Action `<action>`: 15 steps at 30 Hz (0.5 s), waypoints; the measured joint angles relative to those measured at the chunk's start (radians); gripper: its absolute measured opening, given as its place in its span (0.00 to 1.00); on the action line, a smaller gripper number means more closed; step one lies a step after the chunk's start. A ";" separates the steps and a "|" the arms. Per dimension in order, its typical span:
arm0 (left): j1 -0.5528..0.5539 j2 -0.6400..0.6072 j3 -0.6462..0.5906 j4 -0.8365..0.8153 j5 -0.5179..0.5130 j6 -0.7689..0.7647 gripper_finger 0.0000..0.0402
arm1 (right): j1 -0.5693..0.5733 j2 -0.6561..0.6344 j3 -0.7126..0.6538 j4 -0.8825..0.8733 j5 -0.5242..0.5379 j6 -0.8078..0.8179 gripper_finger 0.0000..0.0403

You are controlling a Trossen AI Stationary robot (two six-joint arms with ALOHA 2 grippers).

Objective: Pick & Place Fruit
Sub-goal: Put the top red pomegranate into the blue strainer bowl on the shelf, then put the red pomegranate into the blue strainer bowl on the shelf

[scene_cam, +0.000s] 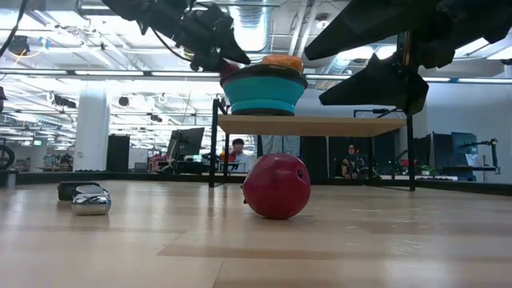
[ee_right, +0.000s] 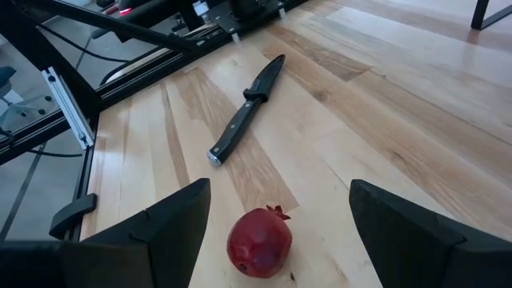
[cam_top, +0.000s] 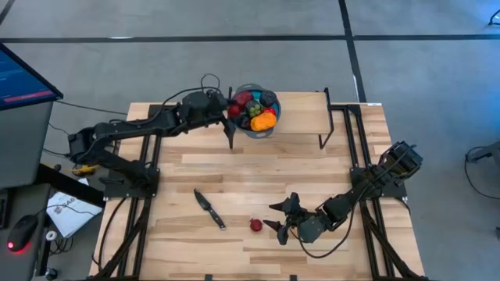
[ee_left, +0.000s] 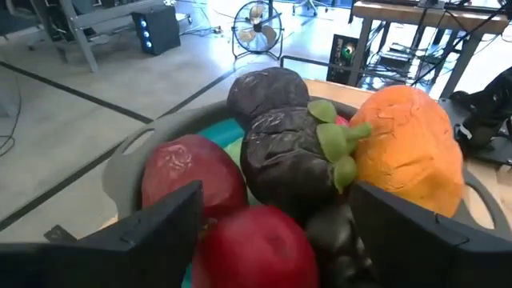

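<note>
Red pomegranate (cam_top: pixel 255 225) sits at 9 o'clock, just beside our right hand (cam_top: pixel 279 218), jaws open w/ nothing held; left hand (cam_top: pixel 232 109) open over bowl (cam_top: pixel 258 131), far off.

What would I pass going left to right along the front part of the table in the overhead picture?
Knife → dark red fruit → right gripper, open, just beside that fruit.
</note>
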 joint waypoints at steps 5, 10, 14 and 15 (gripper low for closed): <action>0.010 -0.035 0.001 0.010 0.008 0.007 0.79 | 0.000 0.000 0.000 -0.003 0.000 0.000 0.73; 0.003 -0.091 0.000 -0.001 0.012 0.031 0.75 | 0.000 0.000 0.000 -0.006 0.000 0.000 0.73; -0.006 -0.140 0.000 -0.047 0.012 0.029 0.68 | 0.000 0.000 0.000 -0.006 0.000 0.000 0.73; -0.006 -0.144 0.000 -0.065 0.012 0.028 0.65 | 0.000 0.000 0.000 -0.006 0.000 0.000 0.73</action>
